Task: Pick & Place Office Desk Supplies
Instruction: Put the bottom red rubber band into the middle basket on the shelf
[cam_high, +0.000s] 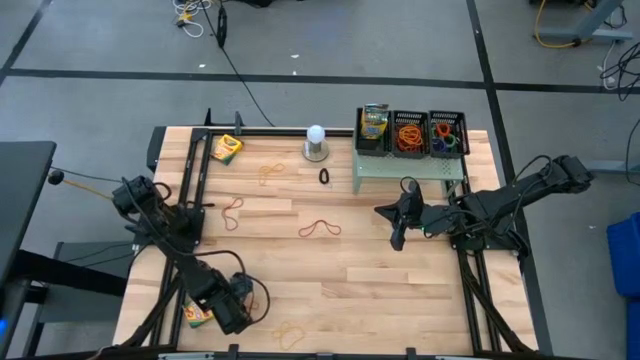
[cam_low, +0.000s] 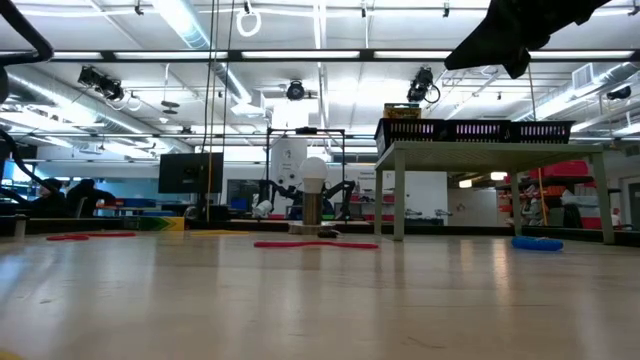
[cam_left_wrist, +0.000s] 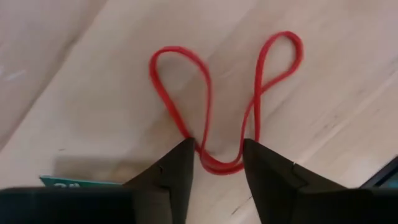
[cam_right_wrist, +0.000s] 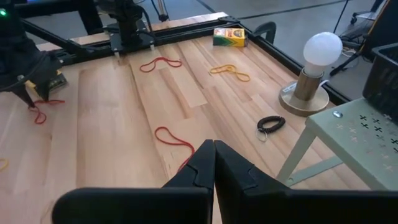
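My left gripper (cam_left_wrist: 217, 148) is open near the table's near-left corner (cam_high: 240, 300). Its fingertips stand on either side of the bent end of a red rubber band (cam_left_wrist: 211, 99) that lies flat on the wood. A crayon box (cam_high: 197, 315) lies beside it. My right gripper (cam_right_wrist: 214, 163) is shut and empty, raised above the table in front of the riser (cam_high: 386, 212). More bands lie loose: red (cam_high: 320, 228), red (cam_high: 232, 210), tan (cam_high: 270, 172), black (cam_high: 324, 177). Three black mesh baskets (cam_high: 410, 133) stand on the riser. Another crayon box (cam_high: 227, 148) lies at the far left. My left gripper comes at the red band from above, one finger (cam_left_wrist: 177, 171) on each side of the band's bend (cam_left_wrist: 219, 167). The band lies slack on the table. I cannot tell whether the fingers touch it.
A white ball on a metal base (cam_high: 316, 142) stands at the far edge, left of the pale green riser (cam_high: 410, 170). One basket holds a crayon box (cam_high: 374, 122); the others hold bands. A tan band (cam_high: 290, 335) lies at the near edge. Bare wood spans the middle.
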